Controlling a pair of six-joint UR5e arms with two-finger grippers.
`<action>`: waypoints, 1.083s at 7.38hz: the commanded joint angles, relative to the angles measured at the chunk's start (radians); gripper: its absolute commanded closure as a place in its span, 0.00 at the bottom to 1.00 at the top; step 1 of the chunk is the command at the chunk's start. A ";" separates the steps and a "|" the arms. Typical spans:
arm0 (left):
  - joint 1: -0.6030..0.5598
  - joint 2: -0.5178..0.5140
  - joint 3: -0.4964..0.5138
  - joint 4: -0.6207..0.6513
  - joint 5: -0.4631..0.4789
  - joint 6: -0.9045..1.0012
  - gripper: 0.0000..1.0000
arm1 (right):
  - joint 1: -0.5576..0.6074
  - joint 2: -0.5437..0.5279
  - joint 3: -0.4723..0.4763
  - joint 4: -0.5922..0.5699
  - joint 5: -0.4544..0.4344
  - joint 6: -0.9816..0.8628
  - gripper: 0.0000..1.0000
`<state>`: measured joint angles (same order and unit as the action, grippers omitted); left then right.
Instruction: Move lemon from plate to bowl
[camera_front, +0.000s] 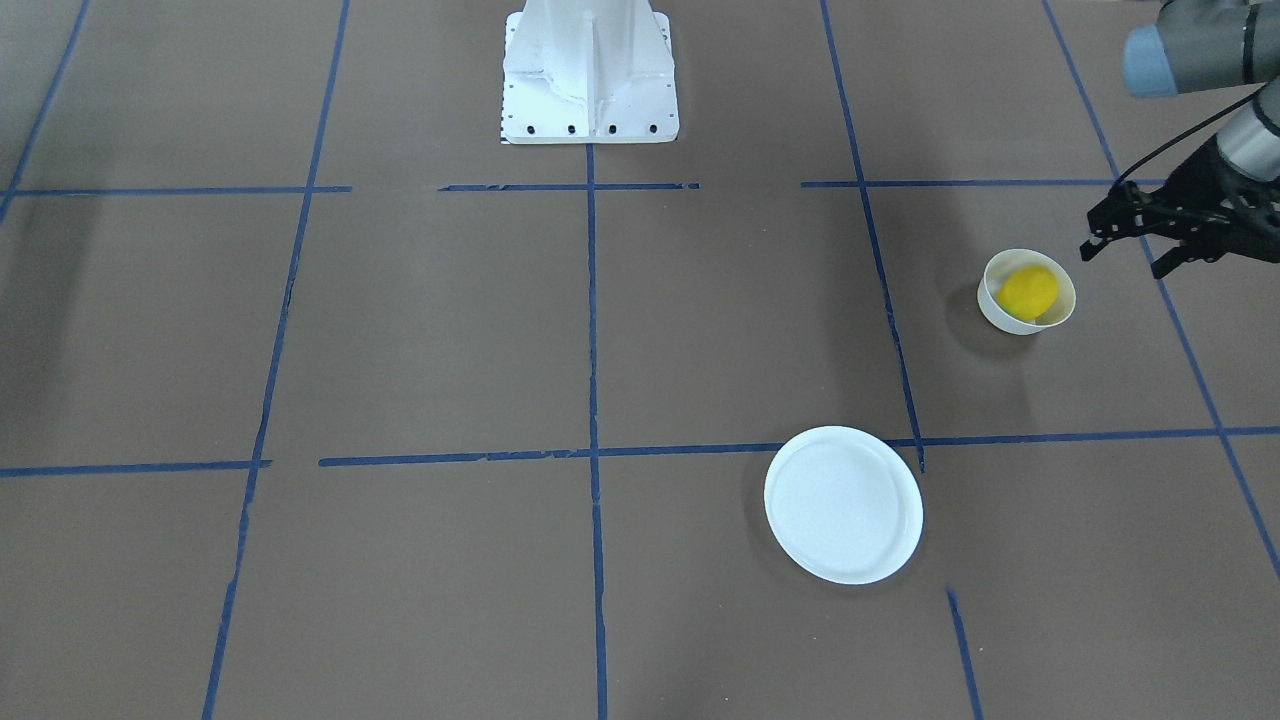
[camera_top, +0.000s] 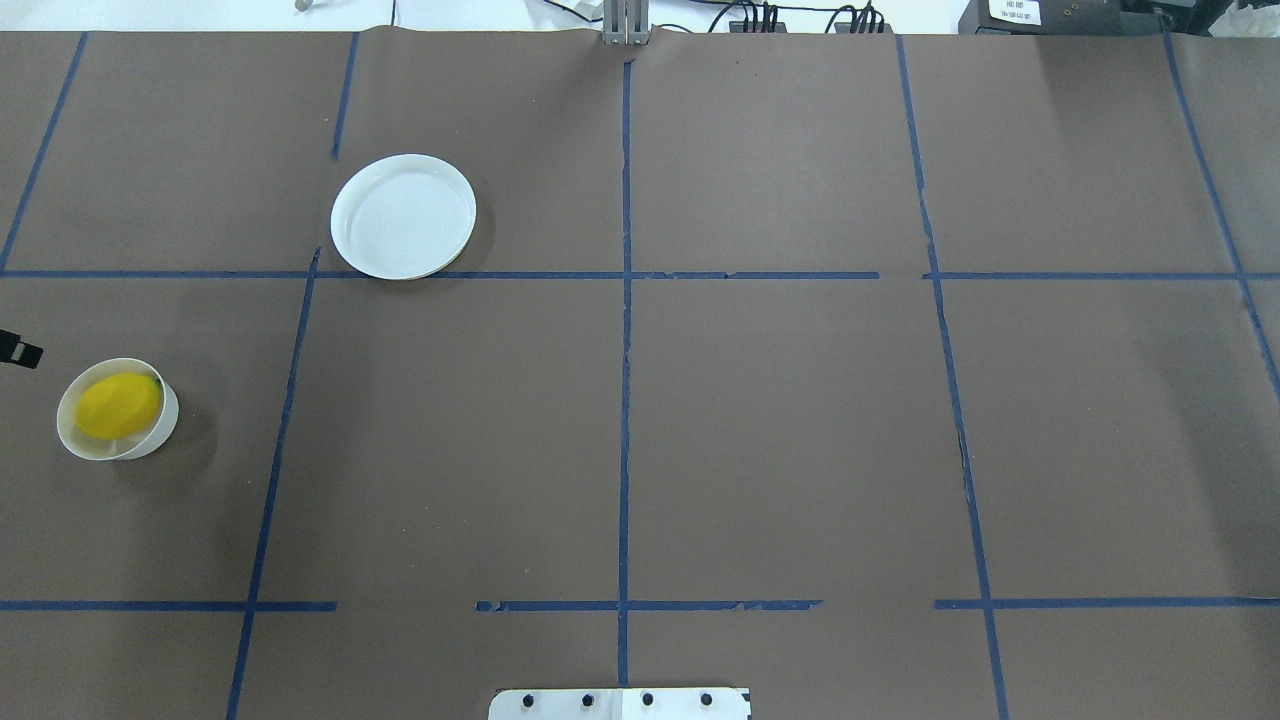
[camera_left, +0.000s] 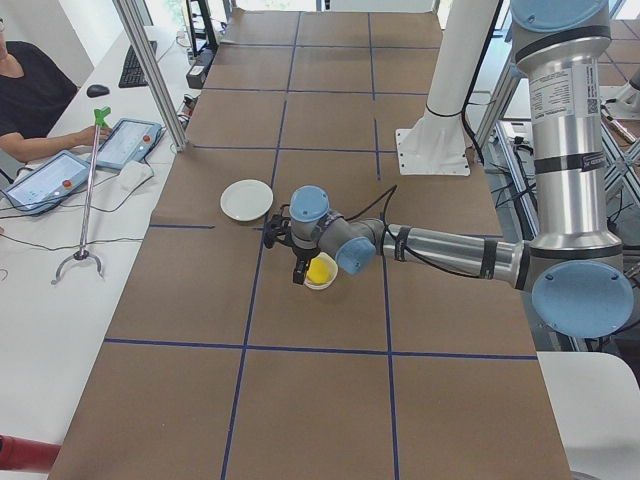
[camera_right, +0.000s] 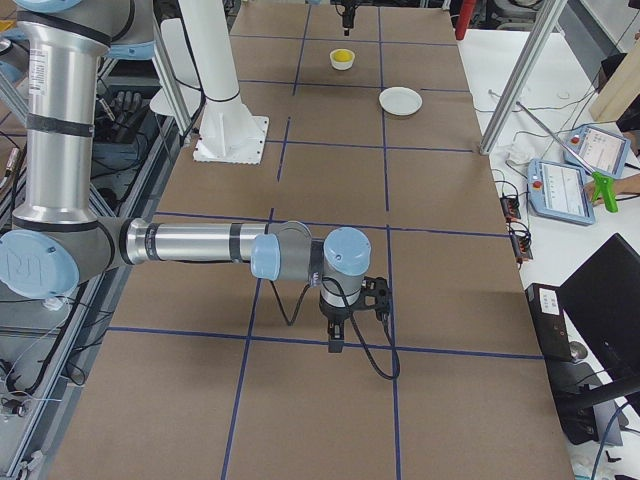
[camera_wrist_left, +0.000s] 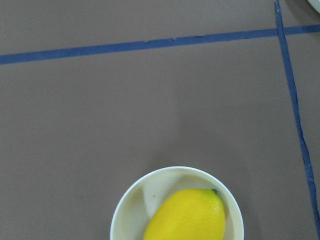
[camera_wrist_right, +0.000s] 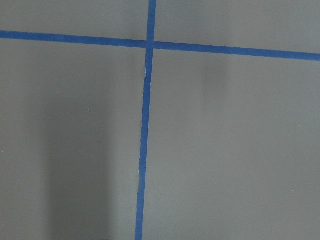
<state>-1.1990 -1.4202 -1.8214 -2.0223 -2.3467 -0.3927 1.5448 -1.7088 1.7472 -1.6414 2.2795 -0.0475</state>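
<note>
Starting at the robot's left end of the desk: the left gripper (camera_front: 1122, 252) hangs just beside the bowl (camera_front: 1000, 318), toward that end edge. Its jaws are spread wide with nothing between them. The lemon (camera_front: 1028, 291) is already in the bowl, lying on its side and filling most of it, so the job looks basically done.

What's left, I'd guess, is getting that arm clear. I'd lift straight up before swinging away. The bowl looks like thin, light plastic, and a clipped rim would probably tip it or skid it across the paper.

The lemon is glossy, oval and bright yellow with a small dark-green tip. The bowl is deep, off-white and slightly see-through.

Further right, toward the operators' edge, the plate (camera_front: 843, 505) sits well apart from the bowl. It's flat, round and matte white with a raised rim, and there's no lemon on it.

The table (camera_top: 760, 420) is covered in brown paper with a grid of blue tape (camera_top: 625, 400).

The right gripper (camera_right: 336, 340) hangs low over the robot's right end of the desk. Can't tell whether its jaws are open.
</note>
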 joint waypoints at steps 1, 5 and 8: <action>-0.138 -0.005 -0.056 0.218 -0.029 0.217 0.00 | 0.000 0.000 0.000 0.000 0.000 0.000 0.00; -0.329 0.027 0.066 0.360 -0.028 0.374 0.00 | 0.000 0.000 0.000 0.000 0.000 0.000 0.00; -0.361 0.027 0.086 0.376 -0.020 0.373 0.00 | 0.000 0.000 0.000 0.000 0.000 0.000 0.00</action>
<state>-1.5531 -1.3941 -1.7408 -1.6532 -2.3693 -0.0200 1.5447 -1.7088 1.7472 -1.6414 2.2795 -0.0476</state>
